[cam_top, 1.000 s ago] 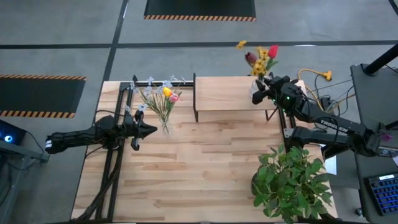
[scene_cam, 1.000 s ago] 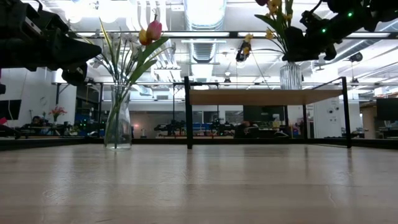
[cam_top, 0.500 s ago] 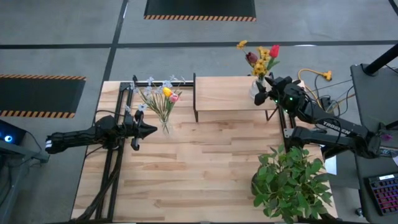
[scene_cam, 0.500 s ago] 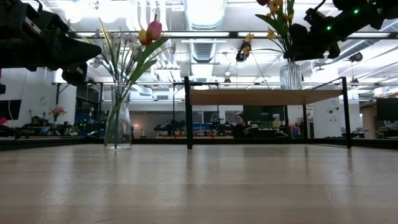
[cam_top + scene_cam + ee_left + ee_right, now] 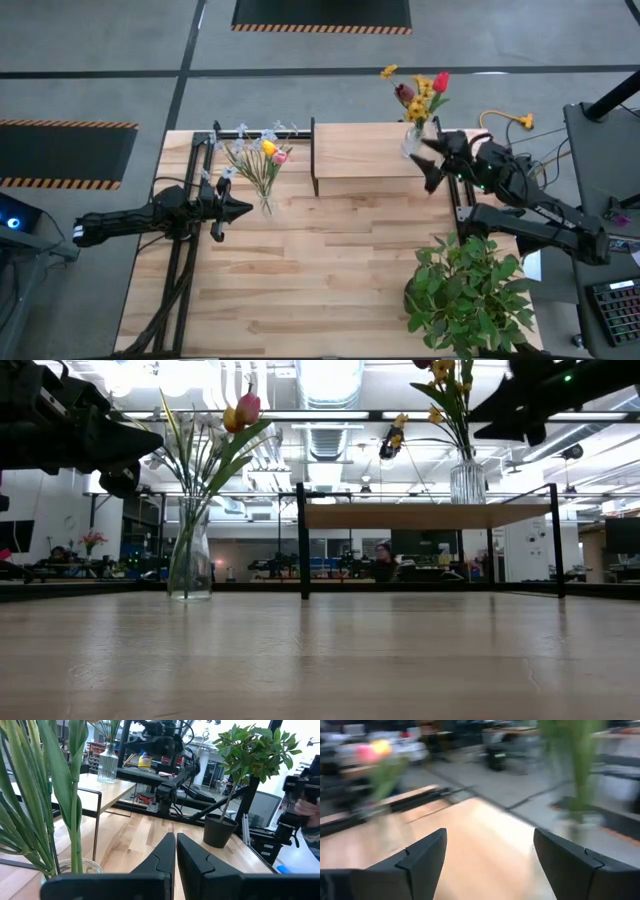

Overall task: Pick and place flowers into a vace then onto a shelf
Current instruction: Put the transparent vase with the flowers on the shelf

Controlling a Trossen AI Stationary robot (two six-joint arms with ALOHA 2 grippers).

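Two glass vases hold flowers. One vase (image 5: 266, 206) stands on the tabletop with pale sprigs, a yellow and a pink head (image 5: 262, 158); in the low view this vase (image 5: 190, 563) stands at the left. The other vase (image 5: 411, 141) stands on the right end of the shelf (image 5: 360, 150) with red and yellow flowers (image 5: 420, 93). My right gripper (image 5: 431, 164) hovers open just right of that vase, apart from it. My left gripper (image 5: 243, 210) is shut, just left of the first vase, touching nothing.
A bushy potted plant (image 5: 468, 295) fills the near right corner of the table. Black frame rails (image 5: 185, 250) run under my left arm. The shelf's black legs (image 5: 302, 540) stand at the back of the table. Bare planks (image 5: 320, 270) lie between the arms.
My right gripper has opened, let go of the vase on the shelf and drawn back toward the table's right edge, rising a little. The vase stays upright on the shelf.
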